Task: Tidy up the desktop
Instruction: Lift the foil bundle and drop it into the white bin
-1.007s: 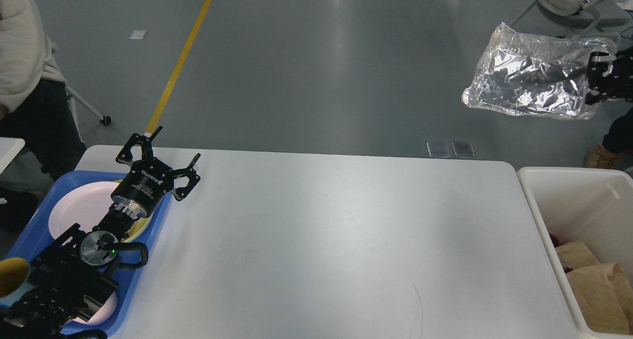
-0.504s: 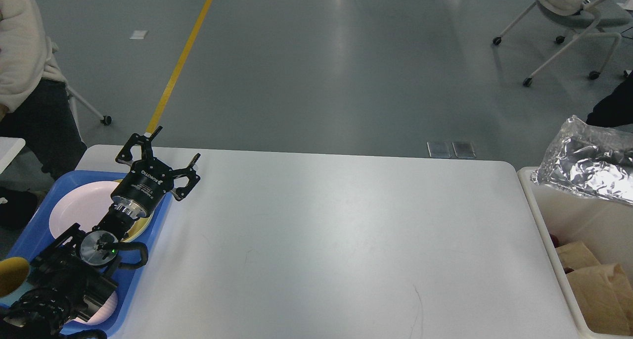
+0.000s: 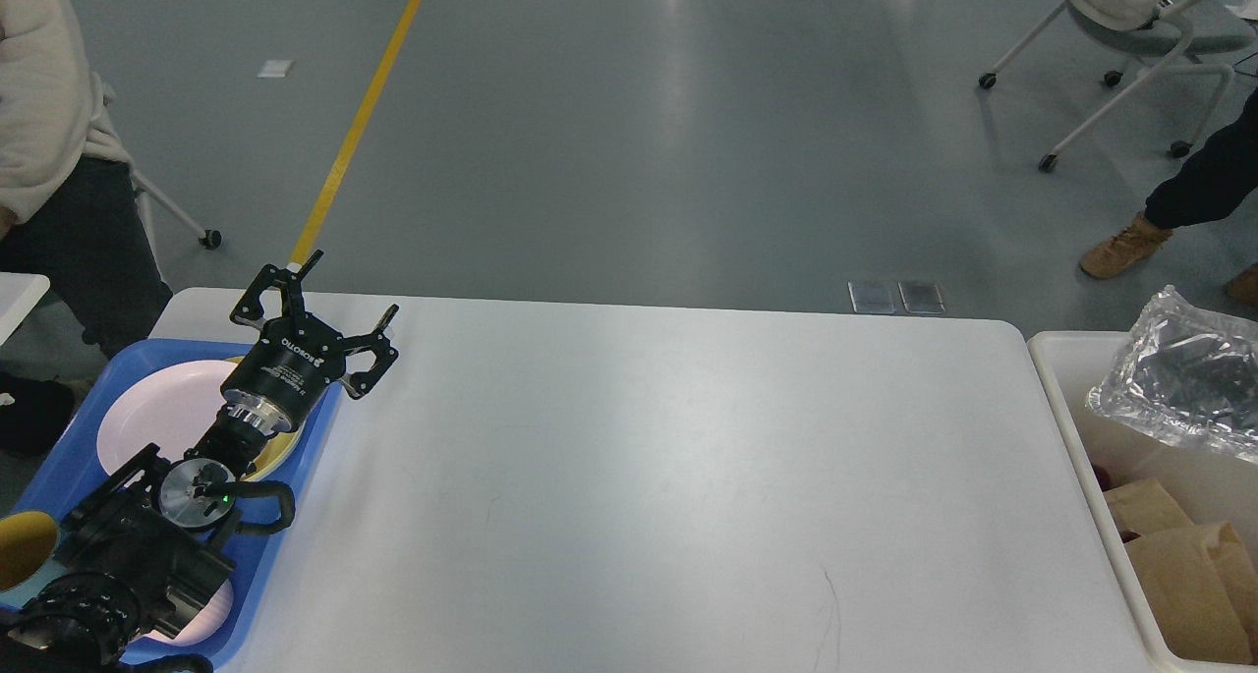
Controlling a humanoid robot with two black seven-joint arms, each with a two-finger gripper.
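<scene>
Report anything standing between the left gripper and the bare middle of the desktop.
Nothing visible does. The left gripper, fingers spread, sits over the desktop's left edge beside the blue tray, and the surface to its right lies bare.

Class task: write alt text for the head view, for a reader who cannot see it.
A white desktop fills the view, between a blue tray of plates on the left, under the open left end effector, and a white bin on the right holding brown paper, with a crinkled clear bag held above it.

desktop (image 3: 668, 476): smooth, faintly glossy white | tray (image 3: 285, 526): blue plastic | bag (image 3: 1174, 383): crinkled clear film | bin (image 3: 1071, 378): white plastic
</scene>
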